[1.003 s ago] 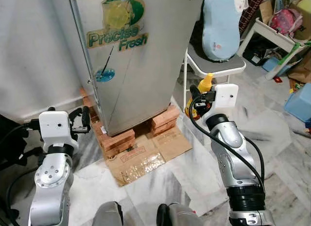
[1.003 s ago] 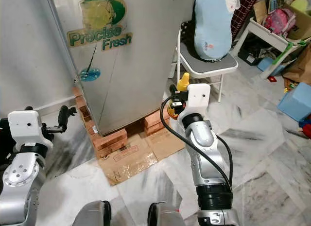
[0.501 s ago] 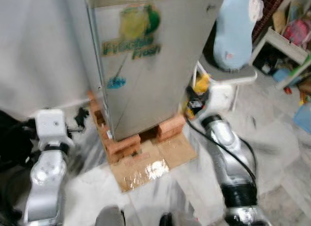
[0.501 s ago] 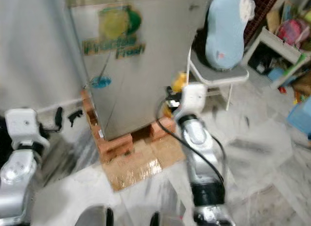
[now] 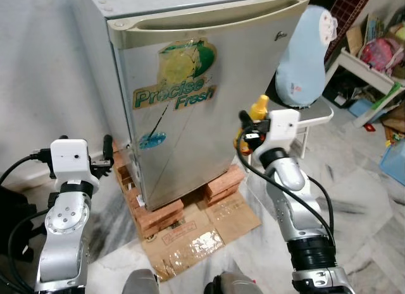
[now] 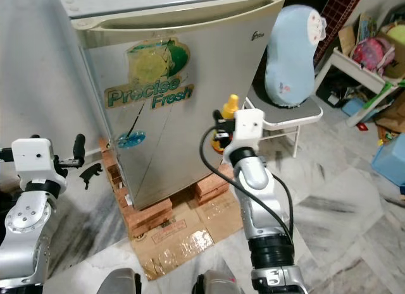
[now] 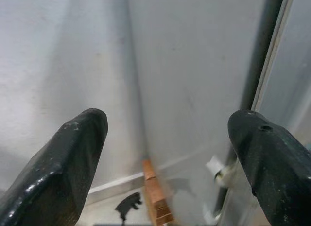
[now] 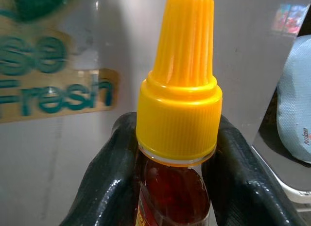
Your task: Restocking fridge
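Robot facing a closed single-door fridge (image 5: 190, 91) raised on bricks (image 5: 161, 212) over flattened cardboard (image 5: 190, 240). The right gripper (image 8: 167, 182) is clamped on the neck of a sauce bottle (image 8: 177, 138), a finger (image 8: 109, 187) pressing on either side just under the yellow nozzle cap (image 8: 179, 90); bottle upright, close before the fridge's right front edge. The left gripper (image 7: 167, 160) is empty, fingers spread wide, raised beside the fridge's left side near the wall.

The step in hand appears to be approaching to open the door. Done well, the empty left gripper takes the recessed handle along the door's top edge while the right keeps the bottle upright and clear of the door's swing; the hinge side cannot be told.

The right wrist view shows the dark reddish contents and the grip on the neck, which the head views reduce to a yellow tip. The head views alone show the door shut, the folding chair (image 6: 288, 117) with a pale blue cushion (image 6: 288, 50) beside the fridge, and the clutter (image 5: 373, 44) behind it. The left wrist view adds a small dark object (image 7: 127, 205), possibly a toy animal, on the floor by the bricks.
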